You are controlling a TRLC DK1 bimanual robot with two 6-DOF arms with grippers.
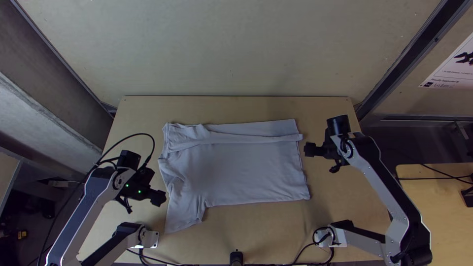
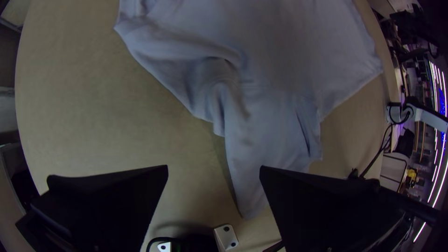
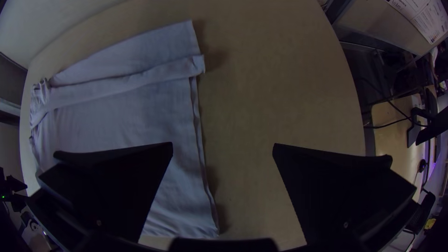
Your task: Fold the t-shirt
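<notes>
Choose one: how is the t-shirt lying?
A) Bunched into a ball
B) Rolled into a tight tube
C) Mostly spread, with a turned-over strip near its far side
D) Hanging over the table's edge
C: the t-shirt lies mostly flat on the table, a turned-over strip running near its far side.

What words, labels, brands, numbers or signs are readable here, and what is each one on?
No text is readable.
Poster, right edge of the top view: a dark picture and small print, too small to read.
Papers, upper right of the right wrist view: print too small and blurred.
T-shirt: no lettering visible.
</notes>
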